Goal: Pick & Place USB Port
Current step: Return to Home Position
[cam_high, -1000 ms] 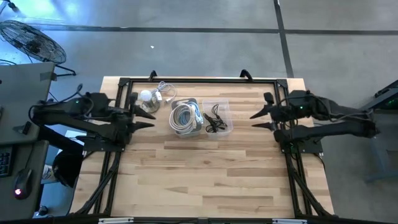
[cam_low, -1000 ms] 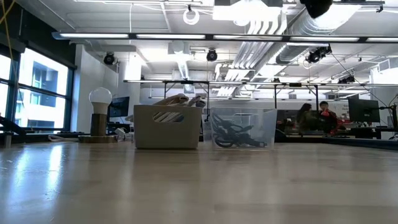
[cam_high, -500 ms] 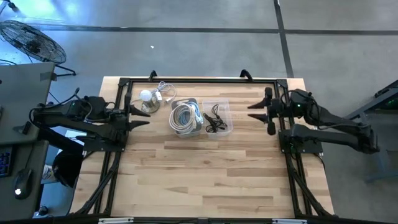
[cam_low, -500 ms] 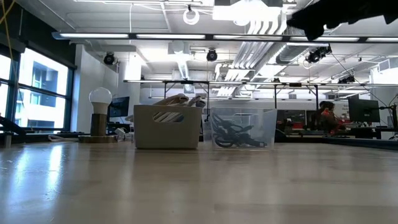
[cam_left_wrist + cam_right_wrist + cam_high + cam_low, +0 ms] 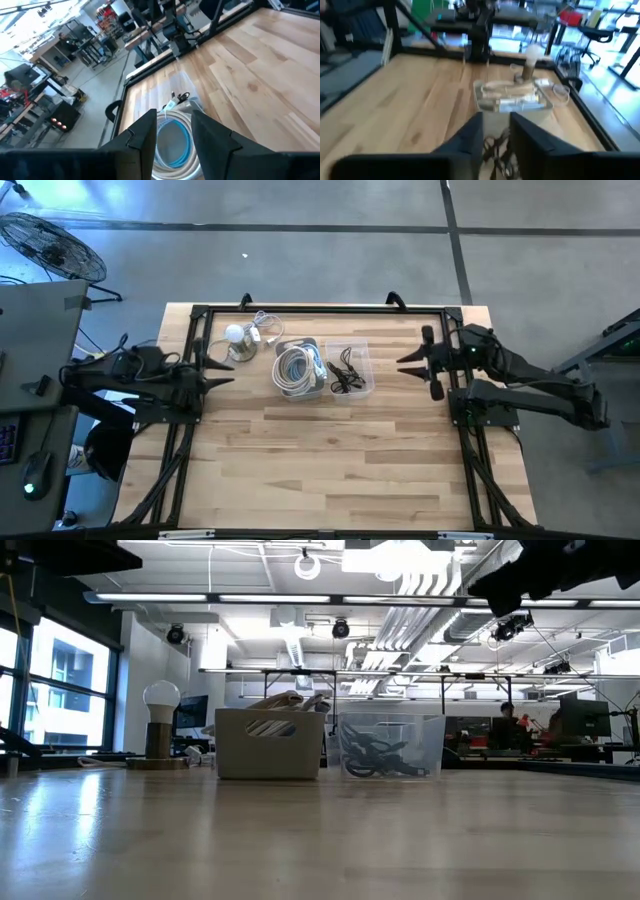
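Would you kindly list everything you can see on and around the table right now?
table: one, light wood
gray bin: one, gray, table's back middle
coiled cables: one bundle, pale, in the gray bin
transparent bin: one, clear, beside the gray bin on the right arm's side
black cable: one tangle, black, in the transparent bin
lamp: one, white bulb, beside the gray bin on the left arm's side
fan: one, dark, on the floor
left gripper: open, left edge
right gripper: open, right edge

No legible text, label or number anywhere.
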